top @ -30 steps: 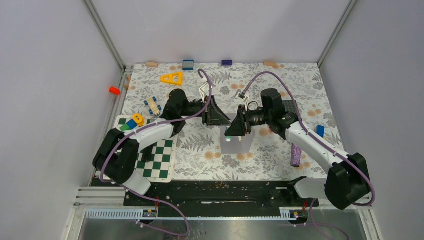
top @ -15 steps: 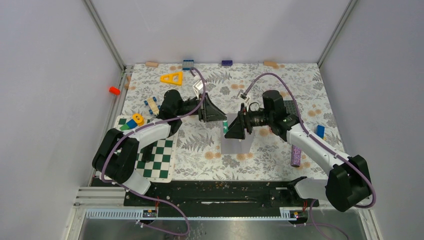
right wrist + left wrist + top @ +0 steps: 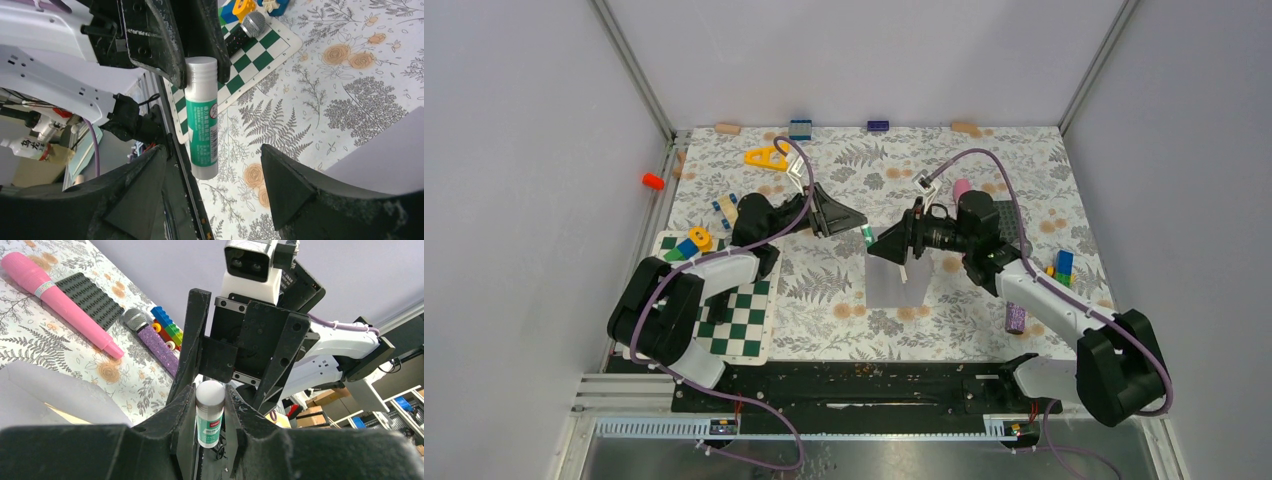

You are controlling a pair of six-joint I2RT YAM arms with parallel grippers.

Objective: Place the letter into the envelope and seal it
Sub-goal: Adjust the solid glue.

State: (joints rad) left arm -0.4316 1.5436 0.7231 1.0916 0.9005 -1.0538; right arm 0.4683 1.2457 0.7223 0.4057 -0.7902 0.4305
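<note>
Envelope (image 3: 894, 290) flat on tabletop (image 3: 824, 290), just beneath right gripper (image 3: 879, 245); jaws spread wide, holding nothing. Letter (image 3: 67, 413) only a tan sliver under envelope's grey paper. Left gripper (image 3: 210, 405) clamped on green-white glue stick (image 3: 202, 120), facing right gripper, above envelope's edge.

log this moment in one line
left tool: shut on glue stick | right tool: open near it | envelope: on table
</note>
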